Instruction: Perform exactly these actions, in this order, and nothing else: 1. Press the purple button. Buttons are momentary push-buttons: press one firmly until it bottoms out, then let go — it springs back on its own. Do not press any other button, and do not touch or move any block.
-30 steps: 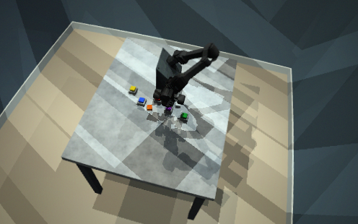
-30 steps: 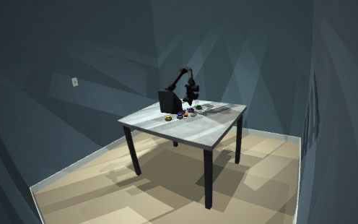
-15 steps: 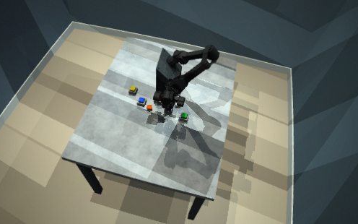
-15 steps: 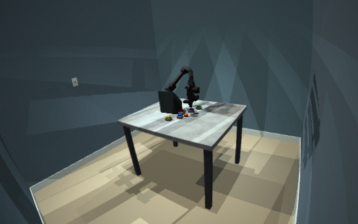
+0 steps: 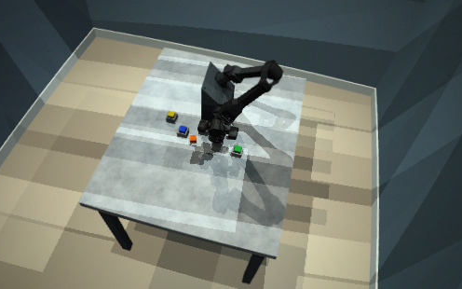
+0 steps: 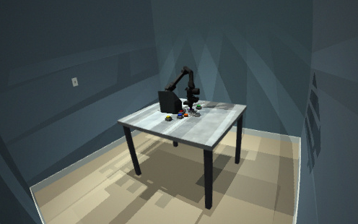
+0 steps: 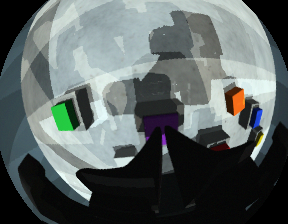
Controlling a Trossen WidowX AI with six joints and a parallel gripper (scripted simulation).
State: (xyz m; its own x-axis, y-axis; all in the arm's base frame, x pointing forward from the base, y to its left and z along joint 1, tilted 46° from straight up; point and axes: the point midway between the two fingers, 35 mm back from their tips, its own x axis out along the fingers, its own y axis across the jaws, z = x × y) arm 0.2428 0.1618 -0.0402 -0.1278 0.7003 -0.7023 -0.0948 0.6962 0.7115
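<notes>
The purple button [image 7: 155,121] sits on a dark base in the middle of the wrist view. It is a small purple speck in the exterior view, and the gripper hides it in the top view. My gripper [image 7: 162,130] [image 5: 216,148] is shut and empty, pointing down, with its fingertips together over the near part of the purple cap. They look to be at or very close to the cap; contact and how far the cap is pressed cannot be told.
The green button [image 5: 237,149] [image 7: 63,117] is on one side. An orange block [image 5: 193,138] [image 7: 235,101], the blue button [image 5: 183,130] [image 7: 256,118] and the yellow button [image 5: 171,114] [image 6: 168,117] are on the other. The red button [image 7: 220,147] lies close by the fingers.
</notes>
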